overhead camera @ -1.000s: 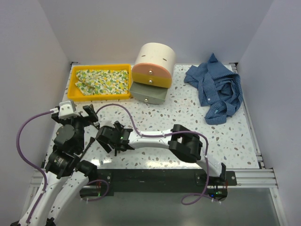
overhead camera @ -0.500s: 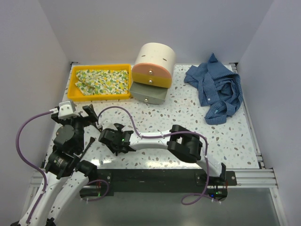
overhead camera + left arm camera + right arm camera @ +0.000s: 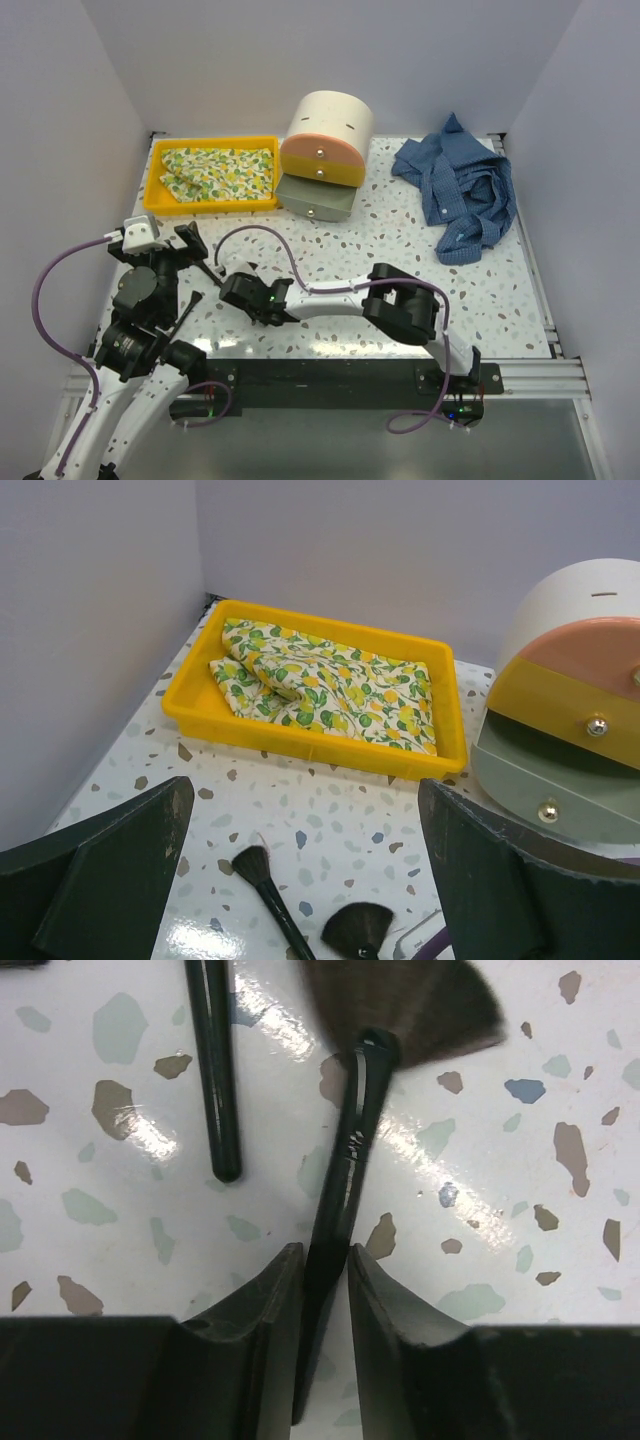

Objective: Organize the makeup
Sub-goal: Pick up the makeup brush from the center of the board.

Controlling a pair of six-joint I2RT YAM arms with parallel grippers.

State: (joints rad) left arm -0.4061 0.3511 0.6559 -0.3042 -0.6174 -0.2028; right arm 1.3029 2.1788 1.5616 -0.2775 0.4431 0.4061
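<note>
Three dark makeup brushes lie on the speckled table. In the right wrist view my right gripper [image 3: 325,1255] is shut on the lower handle of the fan brush [image 3: 352,1140], whose fan head points away. The round brush [image 3: 214,1070] lies just left of it, untouched. The left wrist view shows the round brush [image 3: 262,875] and the fan brush [image 3: 360,930] on the table between the wide-apart fingers of my left gripper [image 3: 305,815], which is open and holds nothing. From above, the right gripper [image 3: 240,290] sits low beside the left gripper [image 3: 195,250]. Palettes and discs are out of view.
A yellow tray [image 3: 155,205] holding a leaf-patterned cloth [image 3: 215,172] stands at the back left. Beside it is a rounded drawer unit [image 3: 325,150] with cream, orange, yellow and grey tiers. A crumpled blue cloth [image 3: 460,195] lies at the back right.
The right gripper's jaws have come together onto the fan brush handle, and that wrist has shifted slightly right. The left arm has stayed still and open.
</note>
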